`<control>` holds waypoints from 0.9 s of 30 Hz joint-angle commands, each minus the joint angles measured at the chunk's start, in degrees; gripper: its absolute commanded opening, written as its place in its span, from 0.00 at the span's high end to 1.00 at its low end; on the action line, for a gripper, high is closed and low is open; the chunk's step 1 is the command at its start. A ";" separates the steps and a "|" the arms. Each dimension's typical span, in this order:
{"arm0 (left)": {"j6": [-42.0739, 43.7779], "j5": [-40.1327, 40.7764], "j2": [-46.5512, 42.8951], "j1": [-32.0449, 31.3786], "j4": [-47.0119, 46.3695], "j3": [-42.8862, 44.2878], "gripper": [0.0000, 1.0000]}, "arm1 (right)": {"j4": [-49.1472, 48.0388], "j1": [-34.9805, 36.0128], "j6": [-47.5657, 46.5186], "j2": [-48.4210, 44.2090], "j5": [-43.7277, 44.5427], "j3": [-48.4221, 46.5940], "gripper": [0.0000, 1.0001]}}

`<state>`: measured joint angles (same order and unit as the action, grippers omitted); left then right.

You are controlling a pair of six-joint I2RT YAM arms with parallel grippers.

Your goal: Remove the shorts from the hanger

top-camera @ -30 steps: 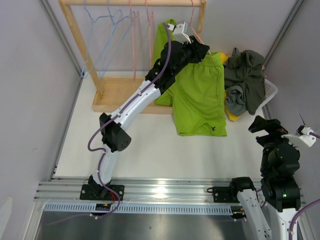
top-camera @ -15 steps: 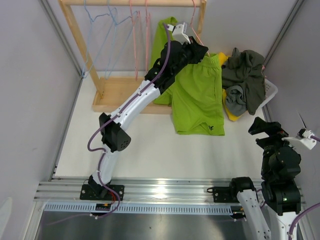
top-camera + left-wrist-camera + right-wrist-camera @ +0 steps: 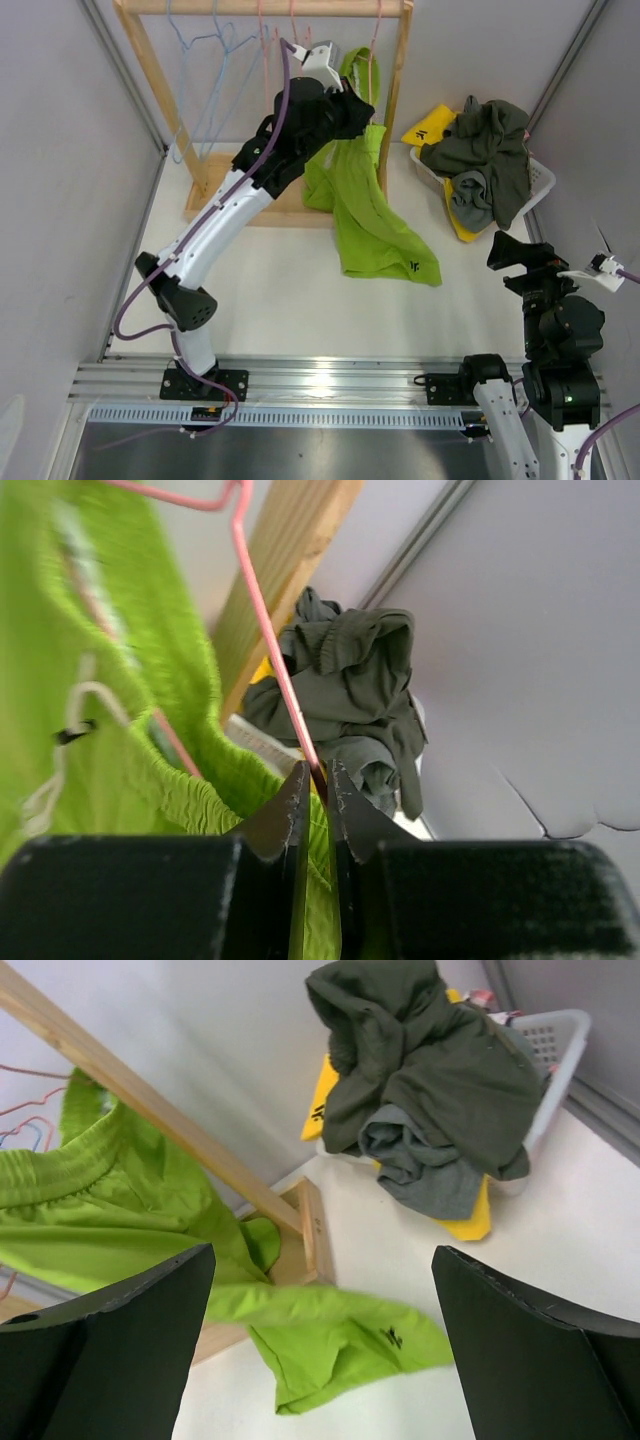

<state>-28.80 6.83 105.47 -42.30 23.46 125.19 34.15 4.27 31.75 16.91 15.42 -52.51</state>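
Lime green shorts (image 3: pixel 375 225) with a small dark logo hang on a pink hanger (image 3: pixel 377 45) at the wooden rack's right end, one leg trailing onto the table. My left gripper (image 3: pixel 352 112) is at the waistband, shut on the pink hanger wire (image 3: pixel 265 620) with green cloth (image 3: pixel 150 780) beside the jaws (image 3: pixel 318 775). Dark grey shorts (image 3: pixel 490 150) and yellow shorts (image 3: pixel 428 125) lie piled in a white basket (image 3: pixel 540 180). My right gripper (image 3: pixel 530 265) is open and empty, low at the right (image 3: pixel 330 1360). The pink patterned shorts are not visible.
The wooden rack (image 3: pixel 400 70) stands at the back, with empty blue hangers (image 3: pixel 215 60) and pink hangers (image 3: pixel 265 60) on its rail. Its base board (image 3: pixel 230 185) lies on the table. Grey walls close in on both sides.
My left arm swung left and slightly to the front, carrying the hanger and green shorts, which now hang narrower with a leg dragged left. The right arm barely moved.
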 commanded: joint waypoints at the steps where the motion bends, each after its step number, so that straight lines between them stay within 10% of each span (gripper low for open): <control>1: 2.78 2.30 -4.39 -0.59 4.74 -2.22 0.94 | -3.65 -0.40 0.07 1.81 -6.10 -1.63 0.01; 6: 3.83 2.93 -3.70 -0.59 7.03 -1.62 0.45 | -4.18 -0.58 -4.32 7.60 -11.98 -4.70 0.01; 12: 5.94 1.96 0.52 -0.50 8.78 5.32 0.10 | -2.42 -0.49 -9.16 16.57 -14.63 -10.50 0.01; 27: 8.23 1.87 10.62 0.11 3.87 18.33 0.11 | -3.83 -0.32 -8.72 14.65 -14.72 -5.06 0.00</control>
<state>-21.93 8.86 114.19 -42.50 30.89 139.41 32.12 3.90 23.88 31.75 1.78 -58.19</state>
